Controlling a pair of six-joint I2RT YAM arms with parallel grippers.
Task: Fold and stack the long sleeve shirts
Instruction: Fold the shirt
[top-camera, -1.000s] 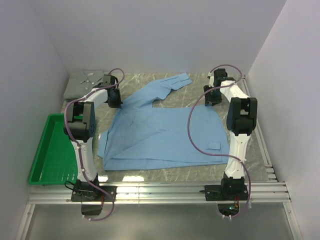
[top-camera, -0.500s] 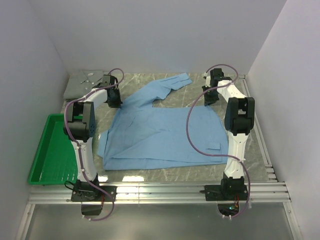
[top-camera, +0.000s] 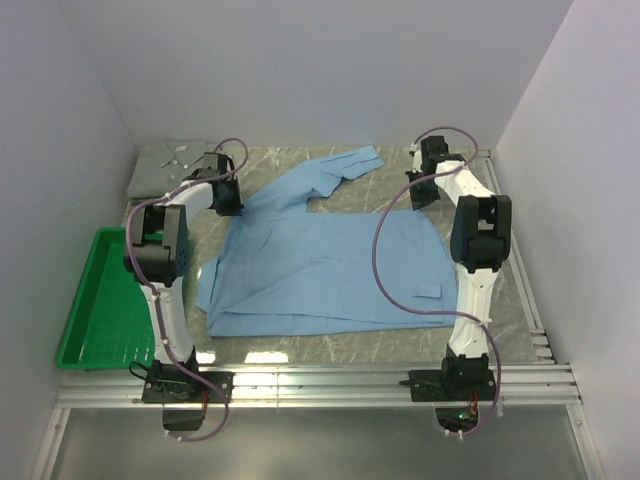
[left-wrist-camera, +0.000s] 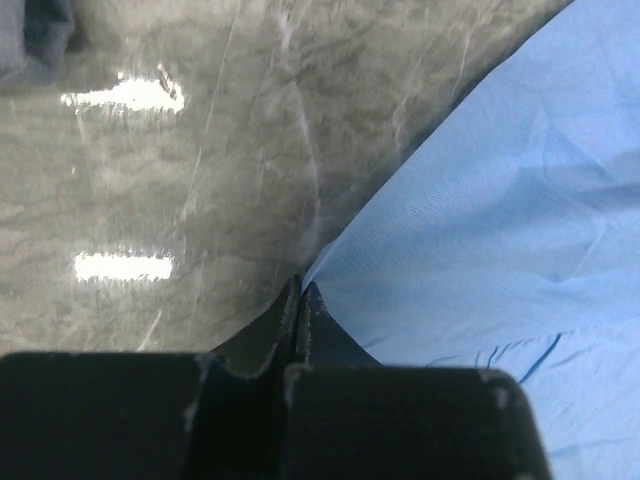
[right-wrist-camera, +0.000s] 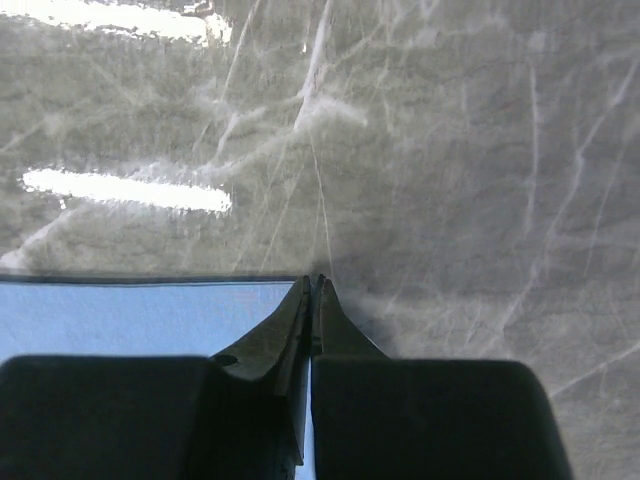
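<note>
A light blue long sleeve shirt (top-camera: 330, 270) lies spread flat on the marble table, one sleeve (top-camera: 340, 165) stretching toward the back. My left gripper (top-camera: 231, 205) is at the shirt's back-left edge. In the left wrist view the left gripper (left-wrist-camera: 302, 286) is shut, with the blue cloth edge (left-wrist-camera: 480, 220) pinched at its tips. At the shirt's back-right corner my right gripper (top-camera: 424, 200) is down on the table. The right wrist view shows the right gripper (right-wrist-camera: 314, 281) shut on the blue hem (right-wrist-camera: 120, 315). A pale grey-green shirt (top-camera: 165, 165) lies folded at the back left.
A green plastic tray (top-camera: 100, 300) lies along the left side of the table. White walls close in on the left, back and right. Bare marble (right-wrist-camera: 450, 150) shows beyond the shirt's back edge.
My right gripper's jaws have closed onto the shirt's back-right corner. The left gripper has stayed shut at the back-left edge, its arm shifting only slightly.
</note>
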